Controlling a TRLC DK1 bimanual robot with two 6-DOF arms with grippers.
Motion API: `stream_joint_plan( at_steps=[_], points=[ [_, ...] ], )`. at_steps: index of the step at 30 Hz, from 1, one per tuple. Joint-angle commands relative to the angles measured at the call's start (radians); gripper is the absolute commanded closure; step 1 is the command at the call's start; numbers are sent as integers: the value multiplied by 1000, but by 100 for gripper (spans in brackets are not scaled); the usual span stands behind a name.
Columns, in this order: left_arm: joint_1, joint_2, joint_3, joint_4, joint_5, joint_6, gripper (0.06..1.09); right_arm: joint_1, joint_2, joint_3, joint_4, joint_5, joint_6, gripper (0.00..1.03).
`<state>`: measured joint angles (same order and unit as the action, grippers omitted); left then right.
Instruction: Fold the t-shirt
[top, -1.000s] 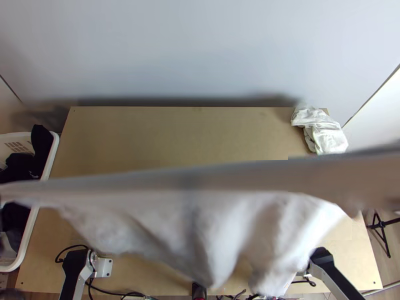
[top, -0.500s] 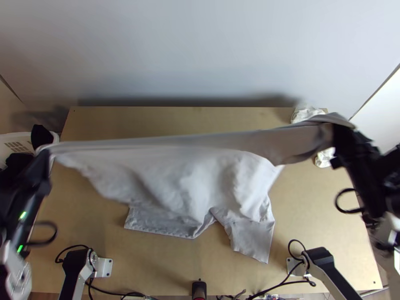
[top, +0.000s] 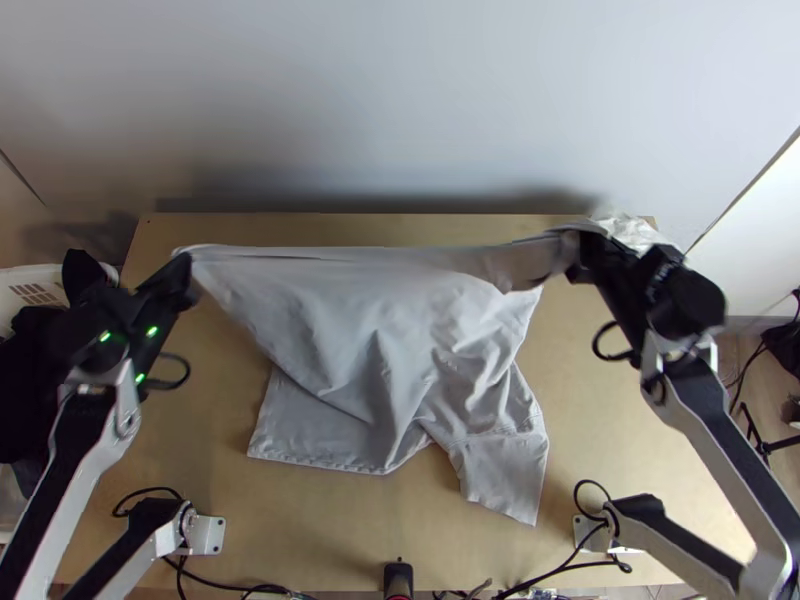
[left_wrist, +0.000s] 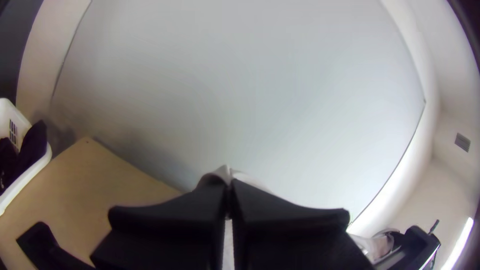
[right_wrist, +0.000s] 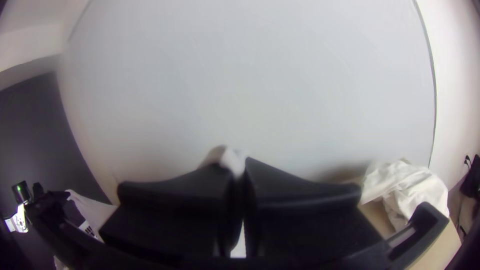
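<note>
Now t-shirt (top: 370, 350) stretched between arms, lower part on desk (top: 320, 525), raised edge carried farther toward wall since earlier frames. Left hand (left_wrist: 229, 186), right hand (right_wrist: 241, 167) both pinched shut on upper edge. Likely spreading before first fold.

looks like a robotics lab or workshop
two robot arms (top: 75, 430) at a wooden worktop (top: 320, 530), brackets (top: 209, 535) and cables (top: 225, 587) near its edge, a pale wall (top: 400, 90) behind, a white basket (left_wrist: 25, 181) beside.
</note>
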<state>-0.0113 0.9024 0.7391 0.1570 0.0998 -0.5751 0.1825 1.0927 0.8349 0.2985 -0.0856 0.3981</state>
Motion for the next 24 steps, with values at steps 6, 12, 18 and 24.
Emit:
stream_joint_plan(
  at_steps=[6, 12, 18, 24],
  points=[
    [-12, 480, 129, 245, -20, 70, 105, -8, 457, 179, 137, 6, -36, 100],
    [22, 702, 286, 262, -20, 96, 105, -12, 651, 372, 139, 7, -47, 100],
    [42, 906, 476, 257, -38, 107, 105, -23, 816, 541, 139, 26, -58, 100],
    [31, 1035, 592, 253, -60, 135, 105, -18, 894, 604, 136, 47, -68, 100]
  ],
)
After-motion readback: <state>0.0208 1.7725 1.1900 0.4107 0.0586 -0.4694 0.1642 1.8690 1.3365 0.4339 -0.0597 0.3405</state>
